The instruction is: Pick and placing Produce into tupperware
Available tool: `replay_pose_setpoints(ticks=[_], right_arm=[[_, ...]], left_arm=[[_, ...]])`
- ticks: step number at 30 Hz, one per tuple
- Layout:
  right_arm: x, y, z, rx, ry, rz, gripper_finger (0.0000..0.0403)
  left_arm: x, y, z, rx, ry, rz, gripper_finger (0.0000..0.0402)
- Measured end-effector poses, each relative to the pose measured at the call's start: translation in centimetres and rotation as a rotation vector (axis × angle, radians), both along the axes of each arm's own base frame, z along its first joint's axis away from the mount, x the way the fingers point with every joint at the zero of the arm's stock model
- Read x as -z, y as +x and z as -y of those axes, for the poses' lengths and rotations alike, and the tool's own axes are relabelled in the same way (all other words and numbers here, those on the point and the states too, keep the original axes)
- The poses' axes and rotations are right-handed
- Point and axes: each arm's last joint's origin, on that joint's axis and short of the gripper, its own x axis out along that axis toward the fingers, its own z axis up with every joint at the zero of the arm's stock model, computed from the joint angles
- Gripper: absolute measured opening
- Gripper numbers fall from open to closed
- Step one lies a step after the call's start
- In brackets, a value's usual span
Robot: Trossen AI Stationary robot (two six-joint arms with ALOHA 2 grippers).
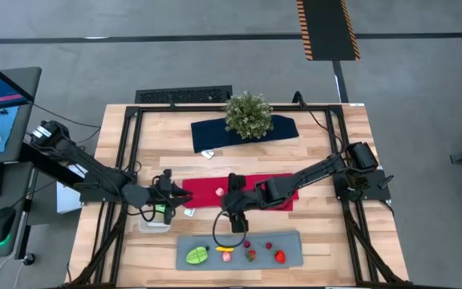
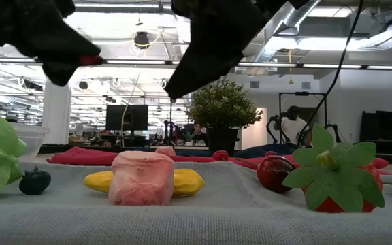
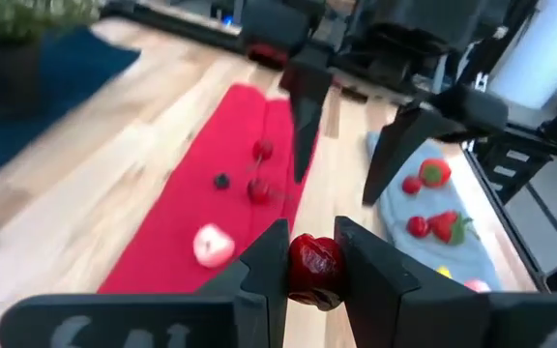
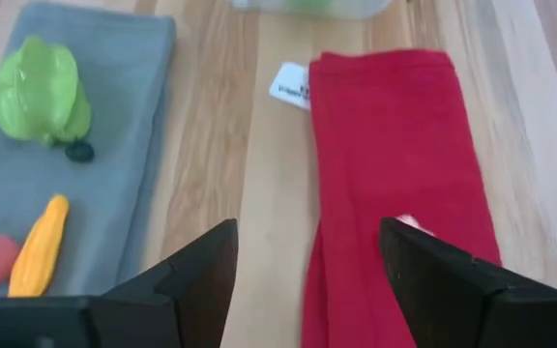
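Lying flat — yellow produce (image 4: pixel 37 248), lengthwise along mat (image 4: pixel 133 145)

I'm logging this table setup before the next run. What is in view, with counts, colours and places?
Grey mat: one, front edge of table.
Produce on the mat: green leafy piece, yellow piece, pink piece, dark berry, several red pieces including a strawberry.
Red cloth: one, mid-table, with a pink piece and small red and dark pieces on it.
Clear tub: one, left of the red cloth.
Potted plant: one, green, on a dark blue cloth at the back.
Left gripper: shut on a dark red piece, over the left end of the red cloth.
Right gripper: open, between mat and red cloth.
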Motion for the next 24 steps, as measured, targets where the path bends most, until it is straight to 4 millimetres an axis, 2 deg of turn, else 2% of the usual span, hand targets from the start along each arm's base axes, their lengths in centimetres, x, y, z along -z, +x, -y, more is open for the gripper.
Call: replay_pose_setpoints(ticks=[15, 21, 24], right_arm=[[0.1, -0.9, -2.4, -0.036, 0.016, -0.011, 0.0275], [0.0, -1.0, -3.0, -0.052, 0.019, -0.003, 0.0275], [0.0, -1.0, -3.1, -0.055, 0.020, 0.000, 0.0275]], left_arm=[[0.7, -4.0, -1.8, -0.032, -0.313, -0.286, 0.0069], [0.4, -5.7, -2.7, -0.034, -0.421, -0.332, 0.0069], [0.0, -6.8, -3.4, -0.093, -0.462, -0.403, 0.0069]])
